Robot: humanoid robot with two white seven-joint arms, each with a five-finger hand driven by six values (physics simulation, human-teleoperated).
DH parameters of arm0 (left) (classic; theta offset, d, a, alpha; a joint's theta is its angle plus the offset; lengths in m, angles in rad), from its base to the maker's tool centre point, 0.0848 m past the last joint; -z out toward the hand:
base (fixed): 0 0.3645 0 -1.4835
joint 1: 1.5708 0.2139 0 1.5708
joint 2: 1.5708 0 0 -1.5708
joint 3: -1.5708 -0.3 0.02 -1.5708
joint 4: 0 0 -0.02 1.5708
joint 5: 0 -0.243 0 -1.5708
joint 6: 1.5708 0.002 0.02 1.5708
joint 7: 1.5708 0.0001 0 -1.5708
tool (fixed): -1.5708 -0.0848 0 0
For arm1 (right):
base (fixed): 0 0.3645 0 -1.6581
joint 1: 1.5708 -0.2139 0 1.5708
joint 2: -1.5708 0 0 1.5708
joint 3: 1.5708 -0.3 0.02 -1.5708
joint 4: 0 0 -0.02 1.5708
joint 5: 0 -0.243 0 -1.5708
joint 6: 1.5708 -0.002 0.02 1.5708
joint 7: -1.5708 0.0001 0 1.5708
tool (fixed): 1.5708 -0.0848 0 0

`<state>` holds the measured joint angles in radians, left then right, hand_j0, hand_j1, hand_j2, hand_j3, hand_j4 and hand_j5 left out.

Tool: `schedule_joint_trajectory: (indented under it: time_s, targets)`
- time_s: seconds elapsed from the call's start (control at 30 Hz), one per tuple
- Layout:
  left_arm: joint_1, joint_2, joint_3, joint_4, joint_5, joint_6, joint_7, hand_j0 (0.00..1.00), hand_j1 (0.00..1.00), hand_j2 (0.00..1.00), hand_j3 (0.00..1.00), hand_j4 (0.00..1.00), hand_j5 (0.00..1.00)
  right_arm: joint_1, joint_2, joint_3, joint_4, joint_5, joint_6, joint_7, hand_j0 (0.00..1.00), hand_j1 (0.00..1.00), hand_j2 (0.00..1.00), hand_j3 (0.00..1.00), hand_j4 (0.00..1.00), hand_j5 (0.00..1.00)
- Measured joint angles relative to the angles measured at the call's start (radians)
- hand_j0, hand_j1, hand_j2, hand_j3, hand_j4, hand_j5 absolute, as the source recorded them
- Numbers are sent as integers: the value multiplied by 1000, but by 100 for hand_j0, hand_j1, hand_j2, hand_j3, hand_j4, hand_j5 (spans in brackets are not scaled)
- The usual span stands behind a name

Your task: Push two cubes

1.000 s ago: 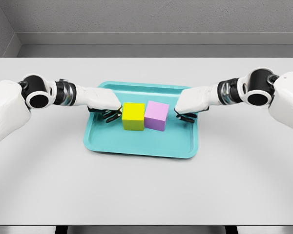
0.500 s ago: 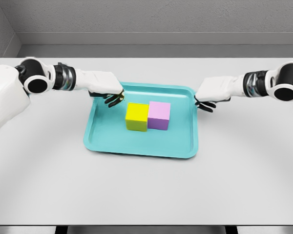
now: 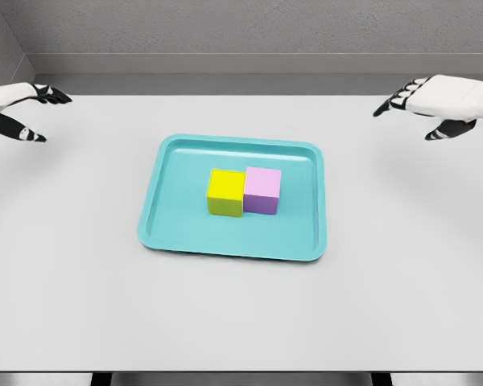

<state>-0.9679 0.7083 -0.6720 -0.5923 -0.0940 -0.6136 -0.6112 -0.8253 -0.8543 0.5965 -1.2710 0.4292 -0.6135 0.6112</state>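
Left hand [image 3: 14, 111]: the fingers [image 3: 26, 134] are spread and relaxed, dark at the tips, holding nothing. The hand sits at the picture's far left edge, over the table's back-left corner, pointing inward toward the middle. Only the hand shows; the arm behind it is cut off by the frame.

Right hand [image 3: 435, 100]: the fingers [image 3: 390, 105] are likewise spread and loosely extended, empty, dark-tipped, angled inward and slightly down. It sits near the far right edge over the table's back-right corner, with a short length of white forearm visible behind it.

Both hands are well apart from the tray [image 3: 165, 229] and from each other — nothing lies between either hand and the tray.

The tray is teal, a shallow rectangle with rounded corners and a low raised rim, smooth and lightly glossy, lying flat near the middle of the table [image 3: 241, 314]. Inside it, a little back of centre, stand two cubes side by side and touching: the yellow cube [image 3: 224, 192] on the left, the pink cube [image 3: 262, 190] on the right. Both are upright, matte and sharp-edged, clear of the tray rim on every side.

The table top is plain pale grey, flat and unmarked. Behind it runs a grey textured wall [image 3: 241, 32].
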Motion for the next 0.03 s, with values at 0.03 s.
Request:
schedule_joint_trajectory:
  time_s: [0.03]
  targets:
    - [0, 0, 1, 6, 8, 0, 0, 100, 100, 100, 100, 100, 100, 0, 0, -1, 1, -1, 0, 0, 100, 100, 100, 100, 100, 100]
